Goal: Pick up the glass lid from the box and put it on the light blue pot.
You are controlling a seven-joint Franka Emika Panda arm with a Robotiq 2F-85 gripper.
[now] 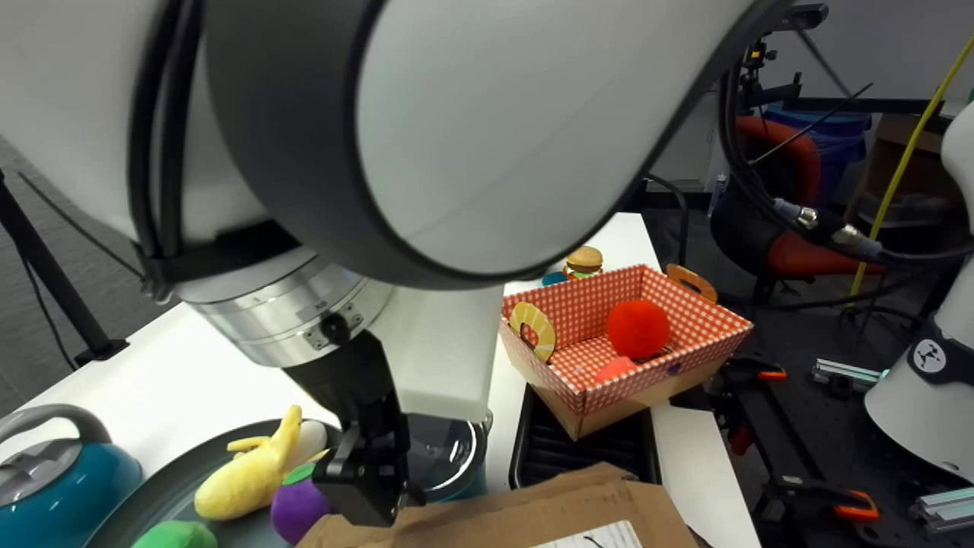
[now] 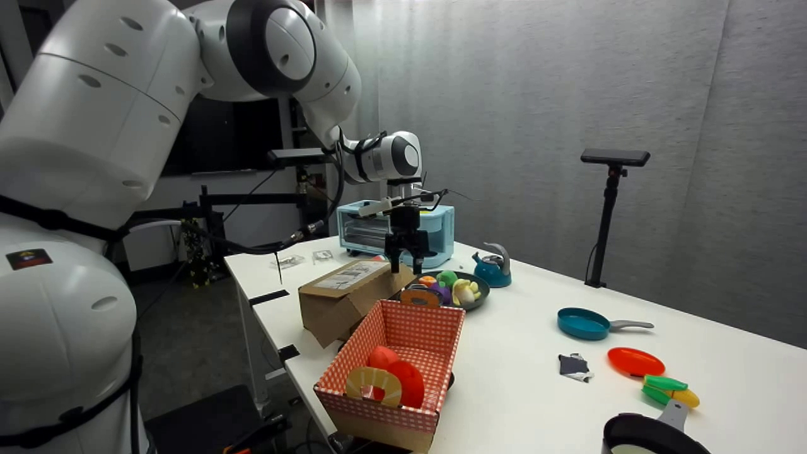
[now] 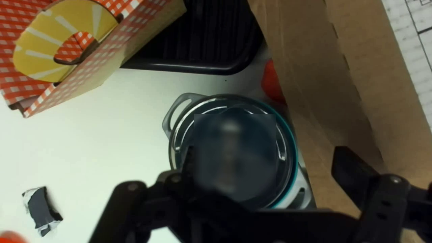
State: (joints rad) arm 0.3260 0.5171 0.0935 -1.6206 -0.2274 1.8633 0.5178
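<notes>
My gripper (image 2: 406,263) points down at a slight tilt, 2 fingers (image 3: 354,179) spread wide, nothing pinched between them, and there below is the glass lid (image 1: 445,454), lying over the light blue pot (image 1: 466,487) and not on the box (image 3: 337,101)! Wide fingers above a covered pot: I read that as the placing done, or very nearly. Seated, though? The pot's teal edge peeps out on the box side in the wrist view, and the lid's middle is a blur, so I can't swear to it. Now, room. The box wall crowds in just beside the pot, touching or not I can't tell, a red thing (image 3: 272,82) tucked near them, and 1 finger shows against the cardboard. A black tray (image 3: 209,37) lies near, the checkered box (image 1: 647,402) overlapping it. Opposite the cardboard, white table (image 3: 111,152) runs from the silver handle (image 3: 171,110) to a dark scrap (image 3: 42,209): my widest space. Straight up looks cleanest; swinging sideways could snag cardboard or nudge the lid.
</notes>
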